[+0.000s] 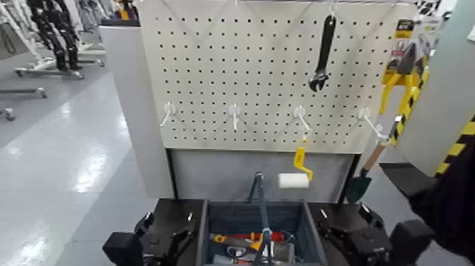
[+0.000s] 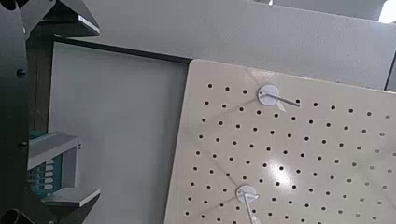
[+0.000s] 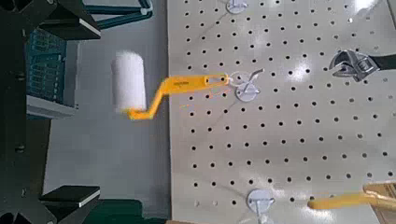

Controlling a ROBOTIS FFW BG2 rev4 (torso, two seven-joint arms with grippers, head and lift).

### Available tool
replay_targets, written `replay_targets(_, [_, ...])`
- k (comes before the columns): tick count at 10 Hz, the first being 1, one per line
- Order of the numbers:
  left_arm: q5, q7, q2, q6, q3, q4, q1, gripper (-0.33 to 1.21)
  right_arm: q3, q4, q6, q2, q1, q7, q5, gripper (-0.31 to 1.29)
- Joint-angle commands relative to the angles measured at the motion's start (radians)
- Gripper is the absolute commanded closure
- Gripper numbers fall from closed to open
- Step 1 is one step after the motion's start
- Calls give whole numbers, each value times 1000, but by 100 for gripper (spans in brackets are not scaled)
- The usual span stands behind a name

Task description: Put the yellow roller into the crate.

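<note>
The yellow roller (image 1: pixel 302 164) hangs by its handle from a pegboard hook, with its white sleeve (image 1: pixel 293 180) just above the crate. In the right wrist view the roller (image 3: pixel 173 86) hangs ahead of my open right gripper (image 3: pixel 89 112), apart from it. The dark blue-grey crate (image 1: pixel 311 230) stands below the pegboard between my arms, with a tall handle bar (image 1: pixel 260 201) and several tools inside. My right gripper (image 1: pixel 350 237) is low beside the crate's right wall. My left gripper (image 1: pixel 169 237) is low beside its left wall, open and empty (image 2: pixel 89 110).
On the white pegboard (image 1: pixel 233 64) hang a black wrench (image 1: pixel 324 53), a large yellow clamp-like tool (image 1: pixel 403 85) and a trowel (image 1: pixel 362 180). Several hooks are bare. A grey panel with hazard stripes (image 1: pixel 445 99) juts in at the right. An orange-handled screwdriver (image 1: pixel 247 238) lies in the crate.
</note>
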Motion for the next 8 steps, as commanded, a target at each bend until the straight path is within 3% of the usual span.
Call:
replay_targets(1, [0,0,-1,-2,0,0,0,10,-25,2,110,-36,-99,82,21,13])
replay_targets(5, [0,0,-3,-5,2,0,0,10,-18,57,197,-102,-236,192,4,13])
replay_targets(8, [0,0,-3,-7,2,0,0,10,13,115,237,-150,-328,260,-25,13])
